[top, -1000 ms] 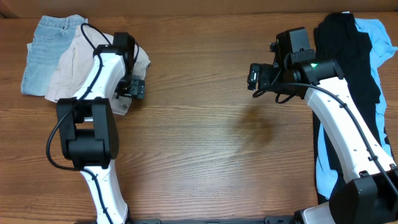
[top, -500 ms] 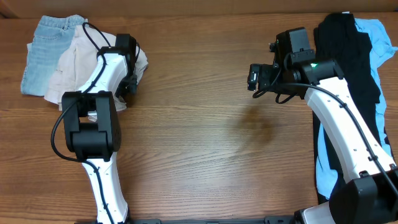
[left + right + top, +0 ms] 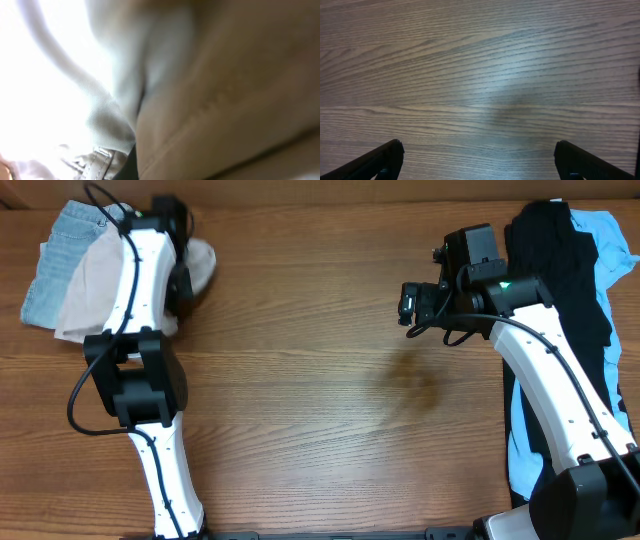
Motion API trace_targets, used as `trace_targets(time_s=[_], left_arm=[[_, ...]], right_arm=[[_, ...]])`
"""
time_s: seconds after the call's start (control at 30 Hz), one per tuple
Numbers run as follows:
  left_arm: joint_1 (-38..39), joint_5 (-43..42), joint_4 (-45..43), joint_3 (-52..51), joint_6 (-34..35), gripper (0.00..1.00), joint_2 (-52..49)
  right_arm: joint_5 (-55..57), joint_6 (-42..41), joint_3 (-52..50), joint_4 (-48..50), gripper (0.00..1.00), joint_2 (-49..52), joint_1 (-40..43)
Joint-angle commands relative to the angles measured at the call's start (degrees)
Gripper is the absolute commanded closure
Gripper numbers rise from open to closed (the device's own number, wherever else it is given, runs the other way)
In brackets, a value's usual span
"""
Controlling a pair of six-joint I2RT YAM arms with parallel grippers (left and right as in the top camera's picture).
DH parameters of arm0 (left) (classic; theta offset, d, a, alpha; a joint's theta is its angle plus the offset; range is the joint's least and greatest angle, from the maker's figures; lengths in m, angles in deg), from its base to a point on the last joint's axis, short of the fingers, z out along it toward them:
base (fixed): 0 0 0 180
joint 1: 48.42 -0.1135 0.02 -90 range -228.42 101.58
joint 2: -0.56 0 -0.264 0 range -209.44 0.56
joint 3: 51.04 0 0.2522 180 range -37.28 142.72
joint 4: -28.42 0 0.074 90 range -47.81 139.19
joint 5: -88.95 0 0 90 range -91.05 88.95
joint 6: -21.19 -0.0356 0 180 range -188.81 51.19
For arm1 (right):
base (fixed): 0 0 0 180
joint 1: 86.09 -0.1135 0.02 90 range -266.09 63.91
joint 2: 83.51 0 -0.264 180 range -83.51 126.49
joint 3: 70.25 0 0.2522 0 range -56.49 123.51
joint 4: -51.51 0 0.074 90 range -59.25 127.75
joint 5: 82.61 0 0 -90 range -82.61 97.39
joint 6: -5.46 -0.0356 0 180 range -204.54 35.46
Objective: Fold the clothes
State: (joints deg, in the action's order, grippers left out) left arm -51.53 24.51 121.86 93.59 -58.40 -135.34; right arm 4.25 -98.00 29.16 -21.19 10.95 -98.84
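The overhead camera looks straight down on the whole table (image 3: 320, 450), with the arms reaching in from the near edge. The left wrist camera is pressed so close to the beige shorts (image 3: 225, 100) that blurred cloth fills it. The right wrist camera faces down at bare wood from nearby, fingertips (image 3: 380, 157) in its lower corners; its dark smudge (image 3: 512, 110) shows from overhead too.

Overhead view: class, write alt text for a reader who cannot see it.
Two white robot arms at a brown wooden table: the left arm reaches into crumpled beige khaki shorts overlapping a faded denim piece, far left. The right arm's end effector hangs over bare wood, beside a black garment lying on a sky-blue one at the right edge.
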Motion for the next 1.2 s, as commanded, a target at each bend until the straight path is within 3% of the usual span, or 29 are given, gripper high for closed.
trace_targets(time_s=[0.0, 0.13, 0.27, 0.63, 0.87, 1.17], left_arm=[[-0.20, 0.46, 3.78, 13.27, 0.33, 0.96, 1.73], [-0.55, 0.50, 5.18, 22.12, -0.42, 0.96, 1.73], [-1.05, 0.28, 4.02, 24.50, -2.29, 0.96, 1.75], [-2.34, 5.18, 2.19, 24.94, -4.07, 0.96, 5.14], [-6.21, 6.36, -5.09, 24.94, -6.69, 0.96, 11.19], [-13.14, 4.59, -11.65, 24.94, -10.93, 0.96, 11.54]], right_arm=[[0.55, 0.24, -0.20, 0.31, 0.00, 0.28, 0.04], [0.55, 0.22, -0.20, 0.17, 0.00, 0.28, 0.04], [0.57, 0.26, -0.20, -0.79, 0.00, 0.28, 0.04], [0.57, 0.46, -0.20, -1.38, 0.00, 0.28, 0.04], [0.55, 0.46, -0.20, -1.31, 0.00, 0.28, 0.04], [0.52, 0.39, -0.20, -1.84, 0.00, 0.28, 0.04]])
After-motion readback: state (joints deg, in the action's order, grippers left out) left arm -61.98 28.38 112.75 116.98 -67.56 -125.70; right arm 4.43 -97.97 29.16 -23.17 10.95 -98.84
